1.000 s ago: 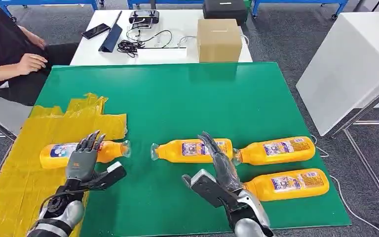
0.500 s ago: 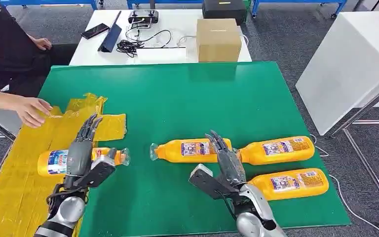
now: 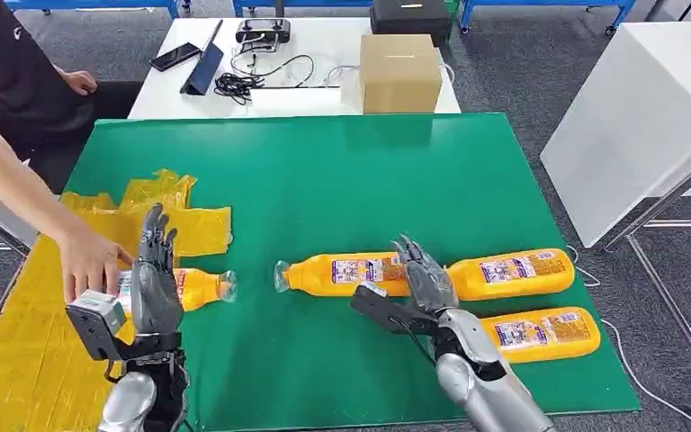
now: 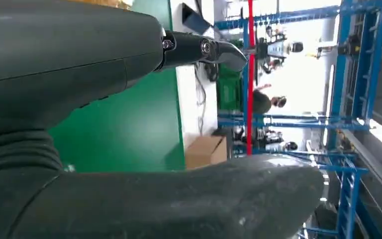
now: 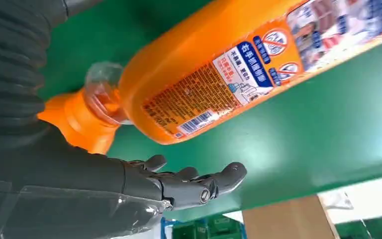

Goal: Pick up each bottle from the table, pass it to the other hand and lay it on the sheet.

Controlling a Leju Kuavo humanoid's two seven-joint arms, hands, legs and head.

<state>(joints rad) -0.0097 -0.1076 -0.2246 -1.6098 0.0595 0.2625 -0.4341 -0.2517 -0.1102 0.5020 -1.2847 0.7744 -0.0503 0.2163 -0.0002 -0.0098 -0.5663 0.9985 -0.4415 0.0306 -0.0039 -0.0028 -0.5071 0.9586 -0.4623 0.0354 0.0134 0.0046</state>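
Since the earlier frames, the left hand (image 3: 156,279) has been drawn back from the bottle on the sheet and turned upright, a person's hand (image 3: 90,261) has been brought in from the left onto that bottle, and the right hand (image 3: 425,279) has been moved further over the row of bottles on the green tabletop (image 3: 342,180).

The left hand is seen empty, its fingers extended and held apart, raised in front of the bottle on the sheet (image 3: 184,288). That bottle is laid on its side at the edge of the yellow sheet (image 3: 27,360), its clear cap end reaching onto the green surface; its far end is covered by the person's hand, which appears to touch it.

The right hand is likewise seen with fingers stretched out and apart and nothing held. It is placed above the junction between the middle bottle (image 3: 342,273) and the far-right bottle (image 3: 513,273), which are laid end to end on their sides. Whether the fingers touch either bottle cannot be told from the head view; in the right wrist view the fingers (image 5: 199,186) are shown apart from the orange bottle beside them. A fourth bottle (image 3: 540,331) is laid on its side nearer the robot, just beside the right forearm.

Behind the green tabletop, a white table (image 3: 324,94) is seen carrying a cardboard box (image 3: 399,72), coiled cables (image 3: 238,85) and a phone (image 3: 174,57).
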